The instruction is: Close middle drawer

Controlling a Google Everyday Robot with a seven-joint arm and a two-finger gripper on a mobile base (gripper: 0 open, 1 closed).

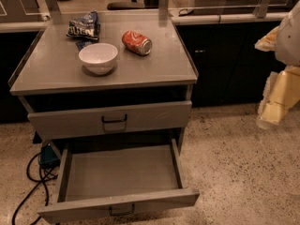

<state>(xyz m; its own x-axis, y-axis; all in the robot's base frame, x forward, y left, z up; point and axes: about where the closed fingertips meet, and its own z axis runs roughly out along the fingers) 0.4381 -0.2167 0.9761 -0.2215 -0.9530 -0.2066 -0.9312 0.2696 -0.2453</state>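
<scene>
Since the middle drawer (119,175) stands pulled far out of the cabinet, its grey tray bare and its front with the small dark handle (122,211) at the bottom edge of view, the closing push is judged not yet begun: approach step. Pincer (271,108) hangs at the right edge of view, well apart from the drawer and higher than its front, nothing seen in its grasp; it is open. Next move, as judged: bring the pincer down and across to the drawer front near the centre handle, make flat contact, then push straight toward the cabinet; an off-centre push may skew the drawer. Take care not to catch the upper drawer front (154,116), the one with the bolder black handle, just above and looking slightly proud of the cabinet. Surface (154,71): grey cabinet top carrying a white bowl (98,57), a red can (137,42) on its side near it, and a crumpled snack bag (84,26) behind the bowl. Room: speckled floor (234,163), dark cabinets (225,60) behind, black cables (33,177) on the floor at the left of view.
</scene>
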